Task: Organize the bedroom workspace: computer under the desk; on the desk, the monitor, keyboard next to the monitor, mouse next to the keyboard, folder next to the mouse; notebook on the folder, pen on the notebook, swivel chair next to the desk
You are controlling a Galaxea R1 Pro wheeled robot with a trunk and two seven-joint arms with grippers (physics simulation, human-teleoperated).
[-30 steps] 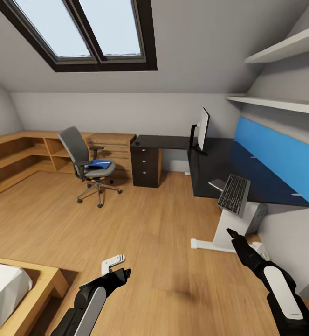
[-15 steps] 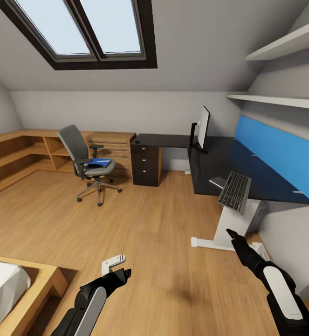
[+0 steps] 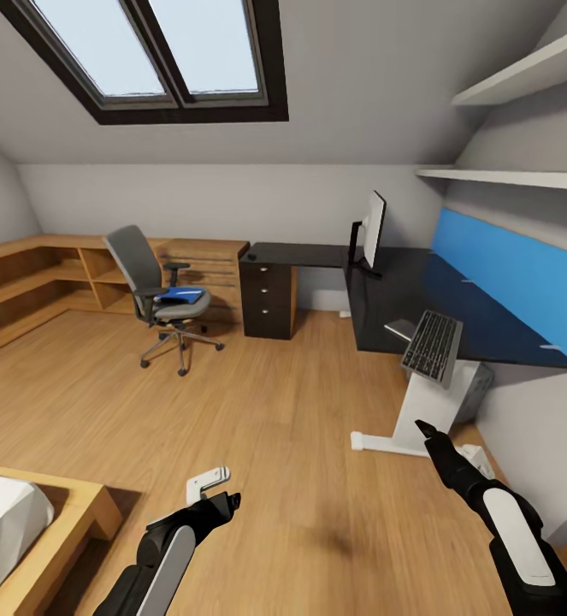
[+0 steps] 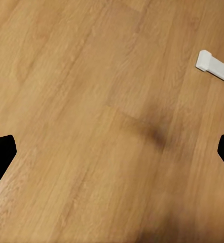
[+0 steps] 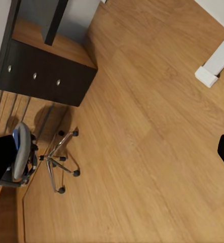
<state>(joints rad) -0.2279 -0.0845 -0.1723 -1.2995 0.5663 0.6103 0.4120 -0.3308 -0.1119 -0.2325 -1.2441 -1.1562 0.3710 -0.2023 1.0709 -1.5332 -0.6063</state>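
Note:
The black-topped desk (image 3: 386,295) stands at the right wall with the monitor (image 3: 372,231) upright on it. The keyboard (image 3: 432,346) lies tilted over the desk's front edge, beside a thin grey-white notebook (image 3: 399,330). A grey computer (image 3: 475,389) sits under the desk behind the white leg. The swivel chair (image 3: 150,282) stands apart at the left with the blue folder (image 3: 181,297) on its seat. A small dark spot, maybe the mouse (image 3: 251,256), lies at the desk's far end. The pen is too small to make out. My left gripper (image 3: 226,502) (image 4: 112,152) and right gripper (image 3: 425,429) (image 5: 112,152) hang open and empty above the floor.
Low light-wood shelving (image 3: 35,282) runs along the back-left wall. A bed corner (image 3: 35,513) is at the lower left. The black drawer unit (image 3: 268,299) (image 5: 46,76) closes the desk's left end. White shelves (image 3: 522,175) hang above the desk. Wood floor (image 3: 283,411) stretches between me and the chair.
The whole view has drifted slightly, so the camera moved. Both arms hold the same pose and none of the things has shifted.

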